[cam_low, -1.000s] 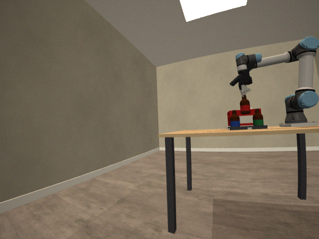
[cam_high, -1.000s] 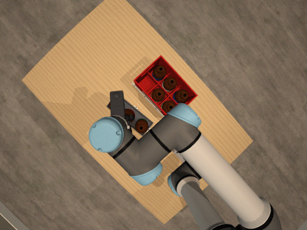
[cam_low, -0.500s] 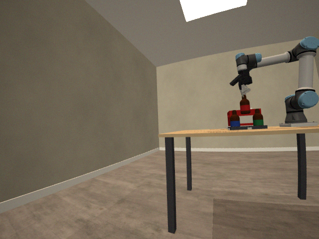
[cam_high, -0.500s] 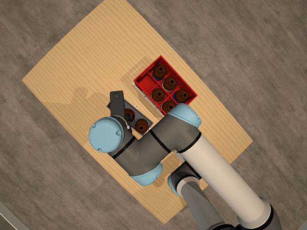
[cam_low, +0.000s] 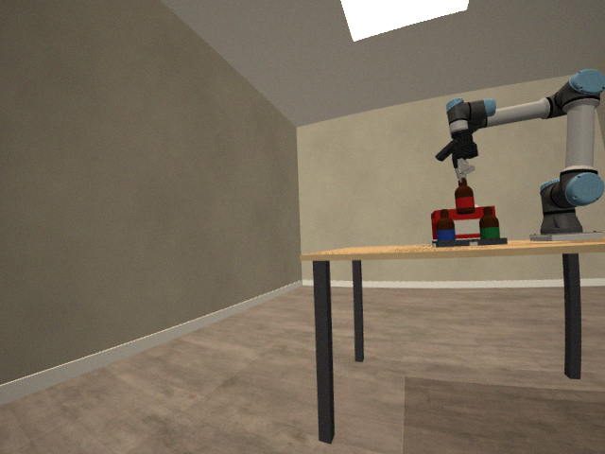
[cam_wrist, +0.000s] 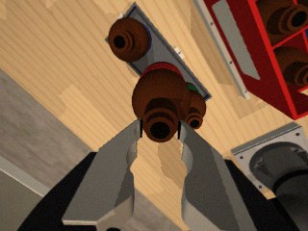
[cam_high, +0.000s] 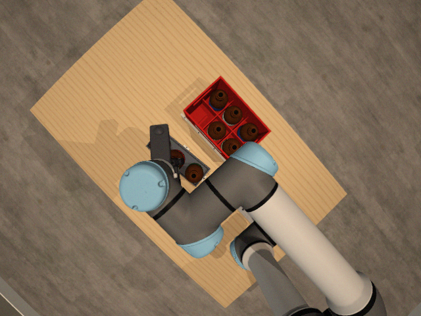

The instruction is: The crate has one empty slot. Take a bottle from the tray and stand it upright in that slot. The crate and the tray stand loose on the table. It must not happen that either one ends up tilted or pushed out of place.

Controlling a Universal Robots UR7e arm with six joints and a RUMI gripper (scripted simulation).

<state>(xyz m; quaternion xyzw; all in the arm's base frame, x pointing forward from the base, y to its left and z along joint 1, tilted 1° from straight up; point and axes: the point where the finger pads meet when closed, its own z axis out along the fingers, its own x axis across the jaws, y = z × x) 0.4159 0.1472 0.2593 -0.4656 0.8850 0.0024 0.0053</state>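
Top view steeply down over table, exterior low and far, wrist close above tray (cam_high: 206, 168) (cam_low: 470, 242) (cam_wrist: 168, 45)

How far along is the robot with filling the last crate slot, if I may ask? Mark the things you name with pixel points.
The jaws (cam_low: 461, 179) have the red-labelled bottle (cam_low: 464, 197) (cam_wrist: 161, 93) by its neck, lifted above the tray (cam_high: 204, 168) (cam_low: 469, 240) (cam_wrist: 169, 55). Left: carry it to the crate (cam_high: 245, 106) (cam_low: 440, 213) (cam_wrist: 250, 53), whose one slot is bare, lower it upright and release.
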